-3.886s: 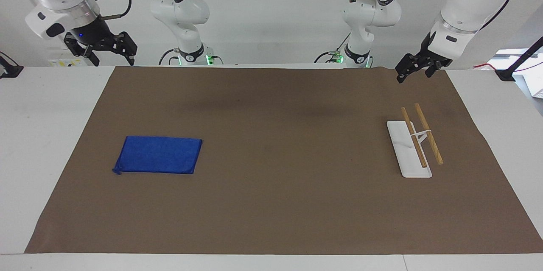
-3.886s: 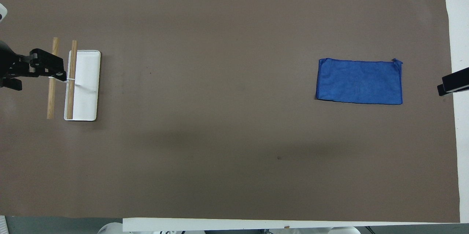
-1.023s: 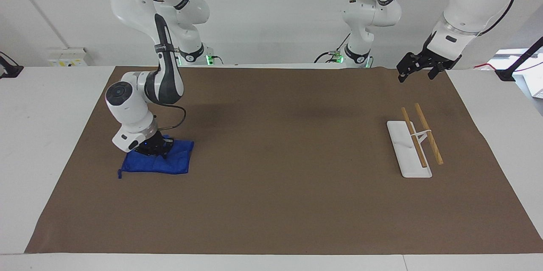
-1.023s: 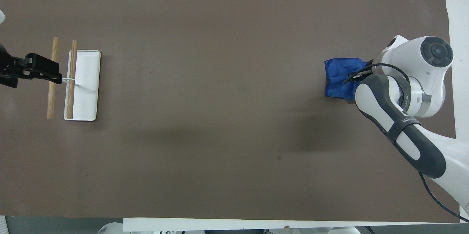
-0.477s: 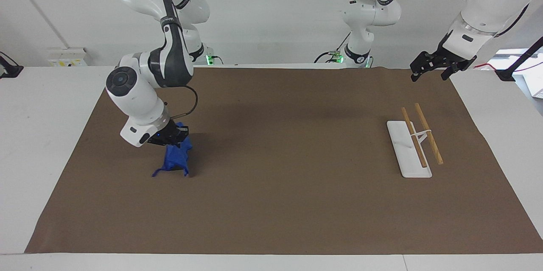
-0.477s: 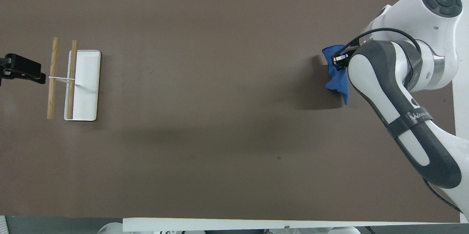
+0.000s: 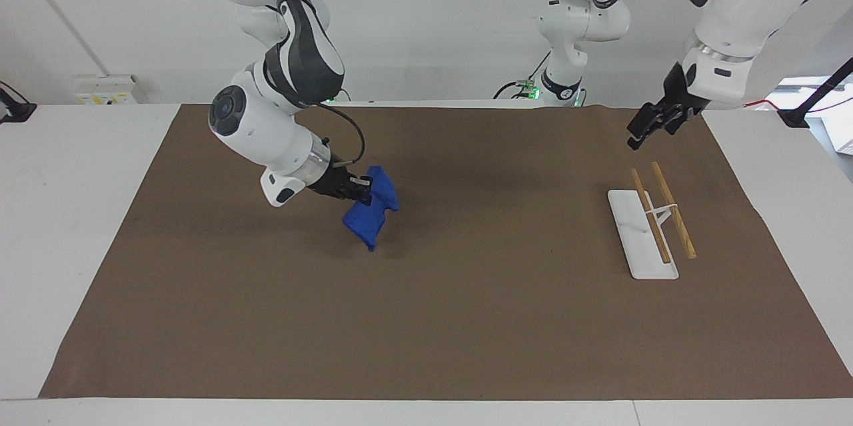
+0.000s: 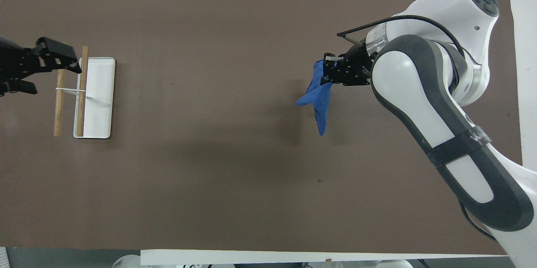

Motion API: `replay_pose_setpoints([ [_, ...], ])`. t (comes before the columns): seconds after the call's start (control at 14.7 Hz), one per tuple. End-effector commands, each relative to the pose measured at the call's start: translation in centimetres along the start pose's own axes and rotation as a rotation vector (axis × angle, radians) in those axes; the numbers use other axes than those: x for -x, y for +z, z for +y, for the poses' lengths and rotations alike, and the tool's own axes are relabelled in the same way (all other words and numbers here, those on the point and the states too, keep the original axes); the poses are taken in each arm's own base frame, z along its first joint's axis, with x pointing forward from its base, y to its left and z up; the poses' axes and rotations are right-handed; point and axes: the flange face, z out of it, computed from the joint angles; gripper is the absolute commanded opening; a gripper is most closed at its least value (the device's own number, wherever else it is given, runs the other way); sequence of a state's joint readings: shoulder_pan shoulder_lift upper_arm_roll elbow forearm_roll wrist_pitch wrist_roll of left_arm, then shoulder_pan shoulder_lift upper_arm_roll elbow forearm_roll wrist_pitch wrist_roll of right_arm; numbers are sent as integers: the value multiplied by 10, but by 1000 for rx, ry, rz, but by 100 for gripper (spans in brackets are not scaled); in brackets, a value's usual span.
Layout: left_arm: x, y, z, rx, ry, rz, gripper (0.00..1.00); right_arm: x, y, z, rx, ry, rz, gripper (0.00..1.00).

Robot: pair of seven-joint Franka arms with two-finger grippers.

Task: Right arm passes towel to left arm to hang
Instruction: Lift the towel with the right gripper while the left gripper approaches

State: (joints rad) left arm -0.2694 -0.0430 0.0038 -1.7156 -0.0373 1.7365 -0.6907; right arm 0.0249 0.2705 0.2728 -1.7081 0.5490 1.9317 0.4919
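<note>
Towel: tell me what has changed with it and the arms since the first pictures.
The right gripper came down on the towel, which lay flat toward the right arm's end of the mat, shut on it, lifted it and carried it toward the table's middle; it now hangs bunched in the air. The left gripper shifted only slightly near the rack, which stayed put.

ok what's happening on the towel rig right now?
The right arm's claw is shut on the blue towel, which hangs bunched in the air over the brown mat, clear of its surface. The left arm's claw is moving over the mat's edge near the white towel rack with two wooden bars. No handover yet.
</note>
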Motion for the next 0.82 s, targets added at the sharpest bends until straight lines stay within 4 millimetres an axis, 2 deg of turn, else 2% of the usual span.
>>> replay_pose_setpoints([
  [0.0,36,33,39,72,-133,46,100,22,19,-31,-104,218,-54,1],
  [0.14,52,52,69,101,-193,47,100,40,32,-51,-146,337,-100,1],
  [0.27,49,66,88,190,-426,-3,100,51,39,-62,-175,424,-148,1],
  [0.41,67,90,115,186,-484,-24,100,58,43,-69,-197,478,-185,1],
  [0.68,102,124,128,119,-465,-62,98,75,50,-84,-223,560,-256,1],
  [0.75,105,127,129,114,-459,-64,97,80,53,-87,-219,558,-258,1],
])
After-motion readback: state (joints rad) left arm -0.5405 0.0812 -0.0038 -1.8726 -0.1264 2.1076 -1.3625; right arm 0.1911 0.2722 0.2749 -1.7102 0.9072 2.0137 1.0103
